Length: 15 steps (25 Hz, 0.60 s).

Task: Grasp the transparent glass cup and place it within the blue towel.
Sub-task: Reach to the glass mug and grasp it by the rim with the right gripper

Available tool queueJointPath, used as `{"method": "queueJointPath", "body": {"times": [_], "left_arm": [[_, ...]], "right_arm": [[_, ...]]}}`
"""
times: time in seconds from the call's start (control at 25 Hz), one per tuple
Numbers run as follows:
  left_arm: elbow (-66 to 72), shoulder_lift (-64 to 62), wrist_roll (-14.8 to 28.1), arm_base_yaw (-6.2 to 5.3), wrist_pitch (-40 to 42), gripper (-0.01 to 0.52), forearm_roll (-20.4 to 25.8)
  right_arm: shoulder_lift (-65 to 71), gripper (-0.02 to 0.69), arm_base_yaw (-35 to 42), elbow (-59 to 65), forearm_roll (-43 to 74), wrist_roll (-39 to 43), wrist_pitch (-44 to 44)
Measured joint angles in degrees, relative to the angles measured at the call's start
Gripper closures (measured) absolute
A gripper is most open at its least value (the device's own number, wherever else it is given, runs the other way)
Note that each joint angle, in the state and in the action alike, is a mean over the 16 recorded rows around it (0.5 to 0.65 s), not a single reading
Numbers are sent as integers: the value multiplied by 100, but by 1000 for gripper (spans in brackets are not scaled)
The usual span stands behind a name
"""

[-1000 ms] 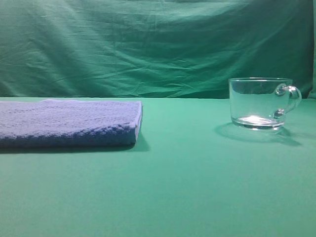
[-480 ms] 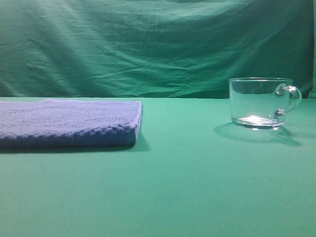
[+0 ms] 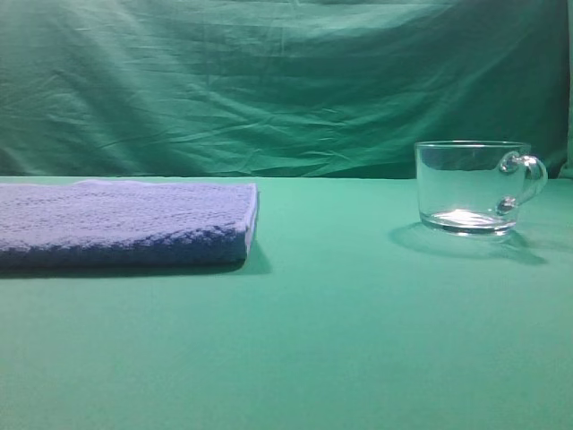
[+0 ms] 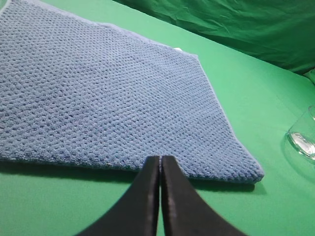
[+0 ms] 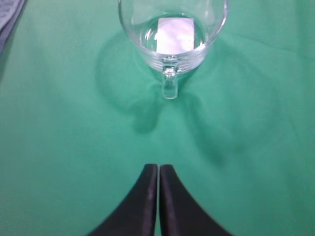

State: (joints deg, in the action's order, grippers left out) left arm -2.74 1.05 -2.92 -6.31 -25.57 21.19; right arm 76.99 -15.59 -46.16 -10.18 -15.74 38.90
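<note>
The transparent glass cup (image 3: 468, 186) stands upright at the right of the green table, its looped handle to the right. From the right wrist it is the cup (image 5: 172, 29) with its handle pointing back at my right gripper (image 5: 158, 167), which is shut, empty and well short of the handle. The blue towel (image 3: 125, 221) lies flat and folded at the left. The left wrist view has the towel (image 4: 108, 93) filling the frame, with my left gripper (image 4: 160, 158) shut and empty at its near edge. Part of the cup (image 4: 304, 137) shows at that view's right edge.
A green cloth covers the table (image 3: 340, 340) and a rumpled green backdrop (image 3: 269, 81) hangs behind it. A broad stretch of bare cloth lies between the towel and the cup. Neither arm shows in the exterior high view.
</note>
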Motion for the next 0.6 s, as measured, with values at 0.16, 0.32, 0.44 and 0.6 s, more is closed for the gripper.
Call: {"method": "queueJointPath", "body": {"times": [0.16, 0.32, 0.44, 0.6], "left_arm": [[0, 0, 0, 0, 0, 514, 0], [0, 0, 0, 0, 0, 514, 0], [0, 0, 0, 0, 0, 514, 0], [0, 0, 0, 0, 0, 514, 0]], "right_arm": [[437, 229, -16, -103, 11, -1, -318], [822, 120, -17, -138, 10, -1, -703], [1080, 92, -17, -150, 6, -1, -1004], [1388, 122, -17, -167, 2, -1, -1364]]}}
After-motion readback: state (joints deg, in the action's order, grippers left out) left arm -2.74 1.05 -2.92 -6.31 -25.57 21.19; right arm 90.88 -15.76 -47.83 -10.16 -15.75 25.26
